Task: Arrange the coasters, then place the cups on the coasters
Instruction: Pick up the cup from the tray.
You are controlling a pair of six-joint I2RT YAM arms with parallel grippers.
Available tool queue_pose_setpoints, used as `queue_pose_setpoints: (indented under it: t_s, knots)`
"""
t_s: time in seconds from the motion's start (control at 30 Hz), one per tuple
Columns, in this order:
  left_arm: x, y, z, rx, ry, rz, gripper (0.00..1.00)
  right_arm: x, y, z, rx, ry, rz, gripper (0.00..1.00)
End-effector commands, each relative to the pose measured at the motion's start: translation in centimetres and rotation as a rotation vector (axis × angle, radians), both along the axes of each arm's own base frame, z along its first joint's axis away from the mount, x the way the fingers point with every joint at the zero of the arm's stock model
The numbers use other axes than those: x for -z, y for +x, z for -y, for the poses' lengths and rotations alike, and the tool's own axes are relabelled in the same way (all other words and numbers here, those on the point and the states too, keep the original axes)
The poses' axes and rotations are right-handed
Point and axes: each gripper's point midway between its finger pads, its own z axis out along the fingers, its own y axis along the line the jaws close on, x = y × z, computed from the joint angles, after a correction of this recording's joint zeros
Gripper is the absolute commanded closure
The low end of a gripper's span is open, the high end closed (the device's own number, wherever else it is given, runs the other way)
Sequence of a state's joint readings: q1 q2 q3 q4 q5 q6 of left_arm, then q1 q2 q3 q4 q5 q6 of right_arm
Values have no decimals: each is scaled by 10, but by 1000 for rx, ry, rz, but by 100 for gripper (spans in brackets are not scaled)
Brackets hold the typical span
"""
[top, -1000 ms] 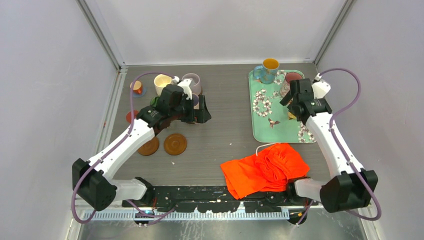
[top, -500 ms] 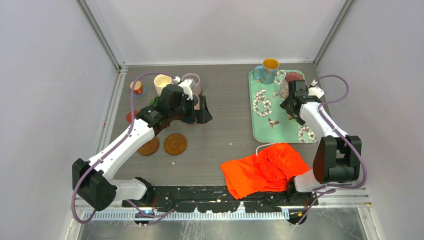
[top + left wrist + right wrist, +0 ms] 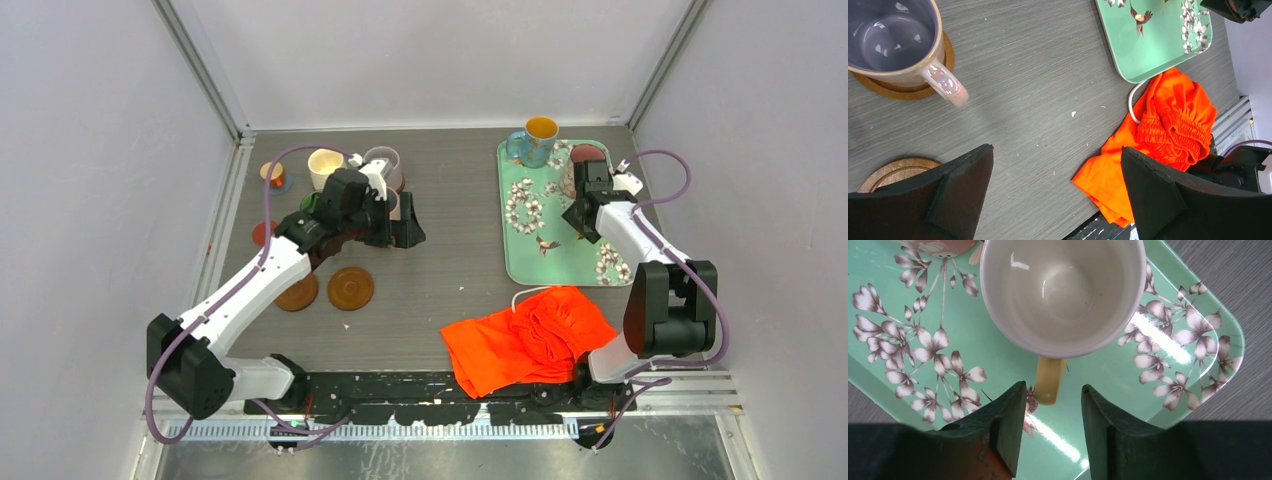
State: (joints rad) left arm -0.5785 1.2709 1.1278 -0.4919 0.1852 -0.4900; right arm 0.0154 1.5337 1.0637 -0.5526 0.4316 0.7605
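On the teal tray (image 3: pixel 908 390) stands a cup (image 3: pixel 1063 295), white inside with a yellow handle (image 3: pixel 1049 382). My right gripper (image 3: pixel 1053 386) straddles that handle, open, with a narrow gap on each side. In the top view the right gripper (image 3: pixel 577 190) hangs over the tray's middle. My left gripper (image 3: pixel 1057 149) is wide open above bare table. Just beside it a lilac cup (image 3: pixel 888 40) sits on a brown coaster (image 3: pixel 898 90). Another brown coaster (image 3: pixel 893 170) lies by the left finger. Two brown coasters (image 3: pixel 350 287) (image 3: pixel 297 293) hold nothing.
A cream cup (image 3: pixel 325 165), a tiny copper cup (image 3: pixel 272 174) and a red coaster (image 3: pixel 262 232) are at the back left. A blue cup with orange inside (image 3: pixel 538 135) and a maroon cup (image 3: pixel 586 155) stand at the tray's far end. An orange cloth (image 3: pixel 530 338) lies front right.
The right arm has folded its elbow back and lowered the gripper at the cup, and its jaws have narrowed around the yellow handle. The left arm has stayed still.
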Motion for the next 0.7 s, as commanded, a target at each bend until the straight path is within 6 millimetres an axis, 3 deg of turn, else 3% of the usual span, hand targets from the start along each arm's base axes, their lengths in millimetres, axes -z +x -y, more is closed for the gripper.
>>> queue_pose_setpoints:
  t_s: [0.0, 0.37, 0.67]
  knots:
    - [-15, 1, 8, 25, -36, 23, 0, -15, 11, 6, 9, -28, 52, 53]
    - [-13, 0, 9, 32, -40, 16, 0, -17, 12, 12, -1, -75, 34, 66]
    - [-15, -1, 9, 34, -45, 20, 0, -22, 12, 8, -38, -66, 25, 88]
